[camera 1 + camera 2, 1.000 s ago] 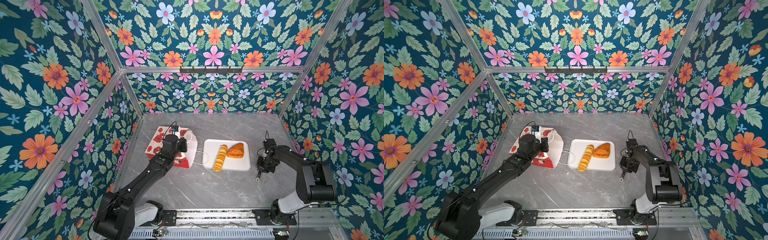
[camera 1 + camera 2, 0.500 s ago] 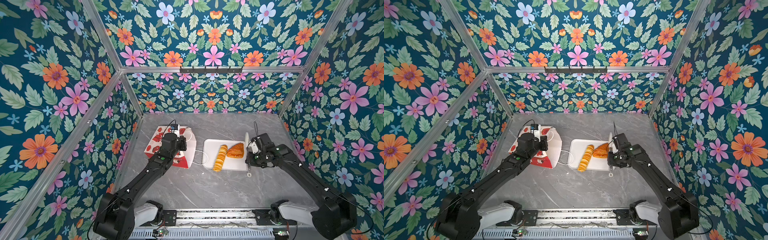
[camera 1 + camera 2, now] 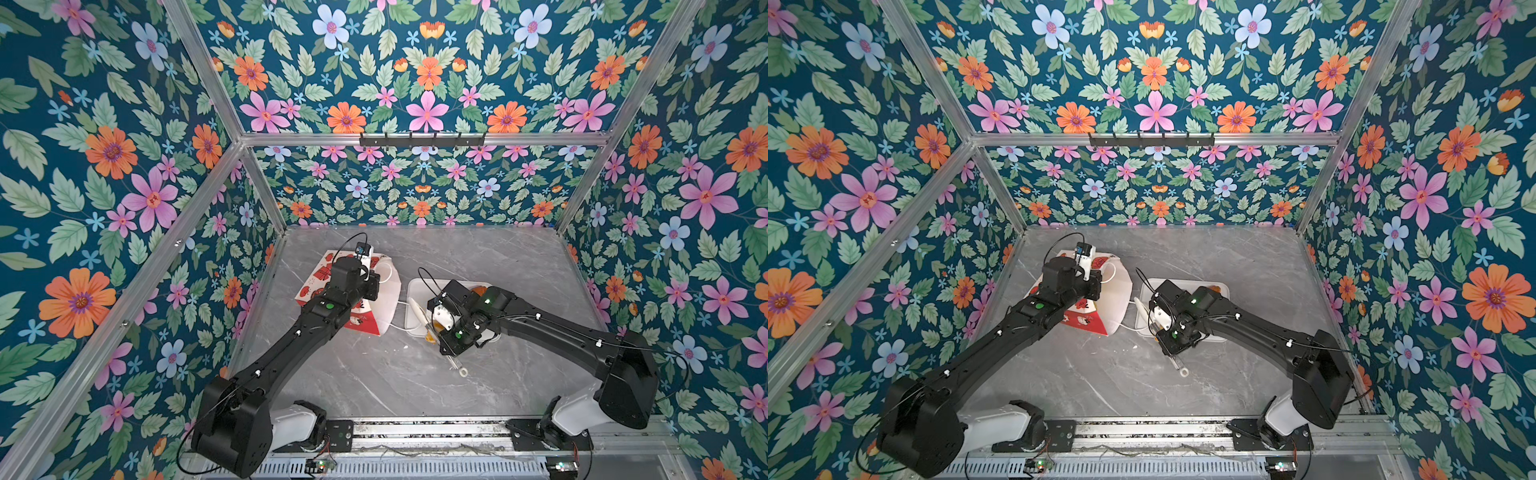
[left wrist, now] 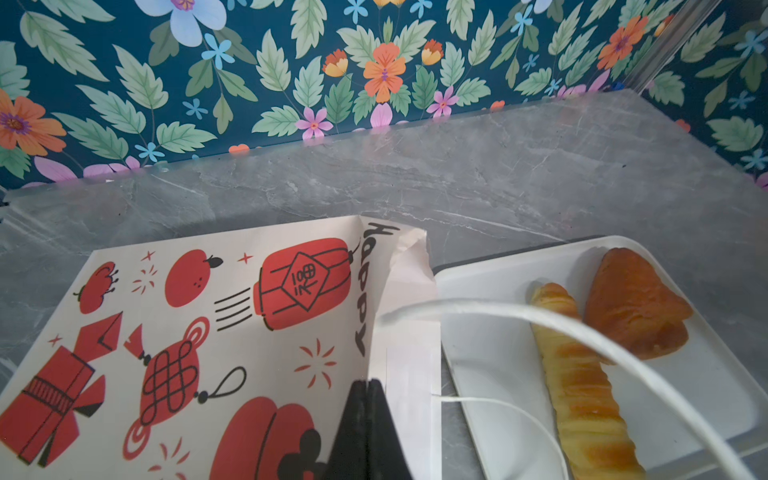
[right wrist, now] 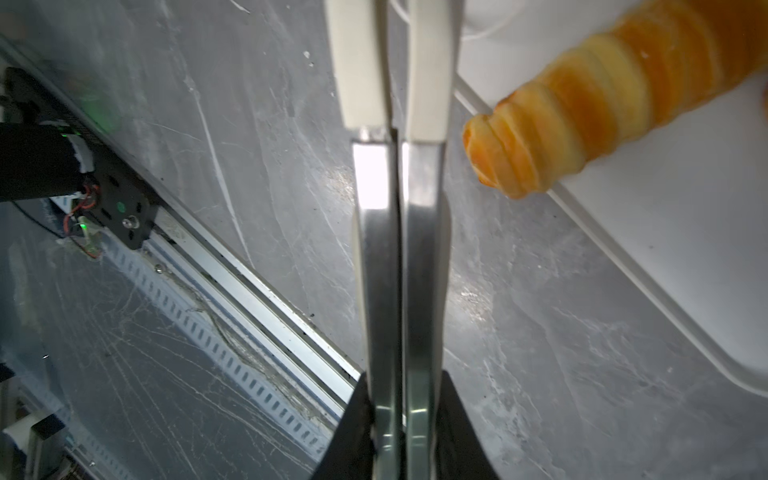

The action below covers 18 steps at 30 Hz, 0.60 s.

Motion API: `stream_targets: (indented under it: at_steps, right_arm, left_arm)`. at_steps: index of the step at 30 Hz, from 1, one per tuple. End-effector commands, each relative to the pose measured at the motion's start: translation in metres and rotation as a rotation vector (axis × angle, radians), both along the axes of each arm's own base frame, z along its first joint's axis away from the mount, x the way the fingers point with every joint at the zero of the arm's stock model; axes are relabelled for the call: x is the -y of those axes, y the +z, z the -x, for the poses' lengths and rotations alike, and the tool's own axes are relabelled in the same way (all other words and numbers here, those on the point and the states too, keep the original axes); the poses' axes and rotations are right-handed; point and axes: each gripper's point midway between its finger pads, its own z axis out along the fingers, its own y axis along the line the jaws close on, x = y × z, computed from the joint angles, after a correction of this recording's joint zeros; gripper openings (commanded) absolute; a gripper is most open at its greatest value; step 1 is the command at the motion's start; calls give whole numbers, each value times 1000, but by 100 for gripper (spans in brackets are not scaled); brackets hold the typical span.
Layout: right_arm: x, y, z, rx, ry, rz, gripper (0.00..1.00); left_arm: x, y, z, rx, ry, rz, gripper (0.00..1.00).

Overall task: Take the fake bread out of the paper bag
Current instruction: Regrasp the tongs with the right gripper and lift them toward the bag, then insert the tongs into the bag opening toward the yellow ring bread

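Right claw (image 5: 405,415) tight around tongs (image 5: 376,249), twisted roll (image 5: 582,108) just beside their tips; left claw (image 4: 365,415) closed at paper bag (image 4: 208,311) rim.

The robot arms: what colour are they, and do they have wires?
Both the left arm and right arm are black and chunky, with white shells near their bases, small green lights and thin black cables looping at the wrists. The left gripper and right gripper have black fingers.

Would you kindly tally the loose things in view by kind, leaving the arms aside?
Bag: 1
Tray: 1
Tongs: 1
Roll: 1
Puff: 1
Total: 5
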Motion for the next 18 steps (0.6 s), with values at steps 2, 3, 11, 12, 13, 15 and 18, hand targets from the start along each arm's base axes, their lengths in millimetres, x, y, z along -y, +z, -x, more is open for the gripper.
stream_targets:
  at_steps: [2, 3, 11, 12, 13, 15, 18]
  right_arm:
    - [-29, 3, -3, -7, 46, -115, 21]
    - [-32, 0, -4, -6, 48, -118, 21]
    - [-54, -5, -8, -28, 68, -197, 21]
    - [-56, -5, -9, -27, 70, -206, 21]
    - [-57, -5, -10, -24, 71, -212, 21]
    - [-60, -5, -11, -24, 71, -214, 22]
    - [-59, -11, -11, -42, 63, -197, 24]
  left_arm:
    - [-9, -20, 1, -86, 15, -175, 0]
    - [-10, -20, -2, -84, 27, -191, 0]
    - [-1, 7, -26, -5, -10, -258, 0]
    - [2, 10, -29, 7, -34, -274, 0]
    - [5, 10, -31, 19, -60, -293, 0]
    - [9, 9, -30, 39, -106, -323, 0]
    - [13, 3, -22, 53, -163, -332, 0]
